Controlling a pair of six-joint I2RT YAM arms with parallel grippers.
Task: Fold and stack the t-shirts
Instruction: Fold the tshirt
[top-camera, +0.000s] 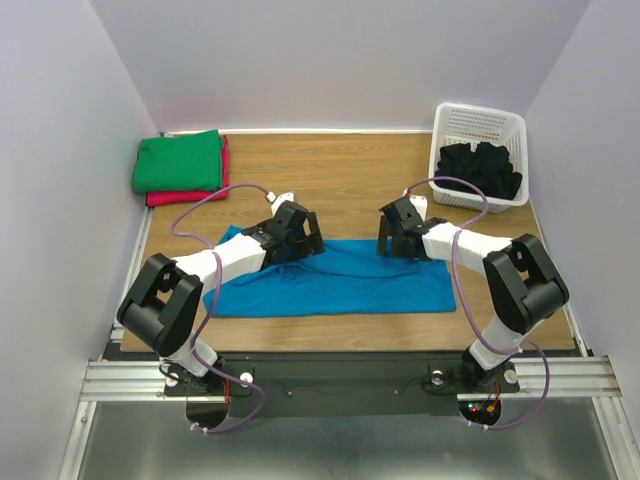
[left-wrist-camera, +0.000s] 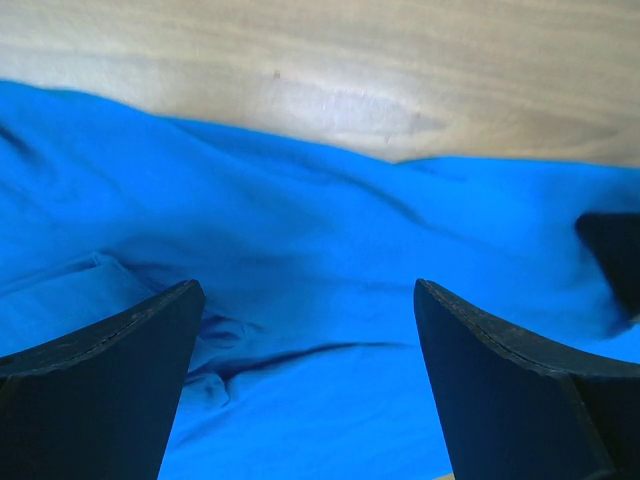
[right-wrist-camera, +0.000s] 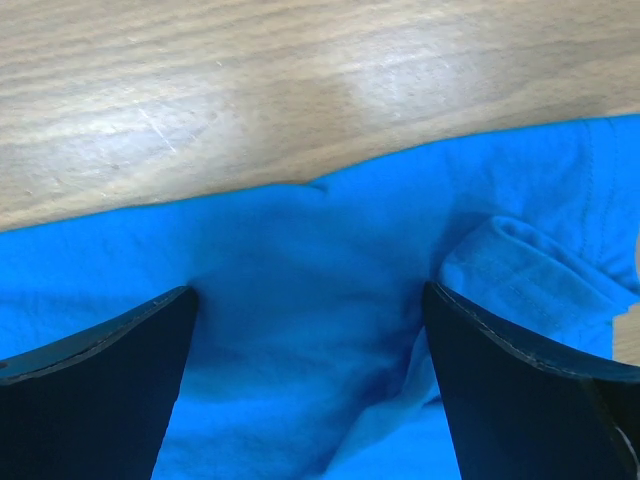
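Your bright turquoise-blue cotton t-shirt (top-camera: 340, 282) lies spread lengthwise across the middle of the wooden tabletop (top-camera: 330, 170), with both arms down over its far edge. The left claw (top-camera: 298, 240) and the right claw (top-camera: 392, 240) each stand open, fingers apart over blue cloth, nothing gripped. The step looks like pinching that far hem to fold it toward you. Get the hem well inside the fingers before you close. The right wrist view shows a bunched sleeve fold beside one finger, so catch only the layers you mean to. Lift both sides evenly. The folded green t-shirt (top-camera: 180, 160) lies on the red-pink t-shirt (top-camera: 190, 198) in the far left corner. Black t-shirts (top-camera: 480, 168) sit in the white plastic lattice basket (top-camera: 450, 125).
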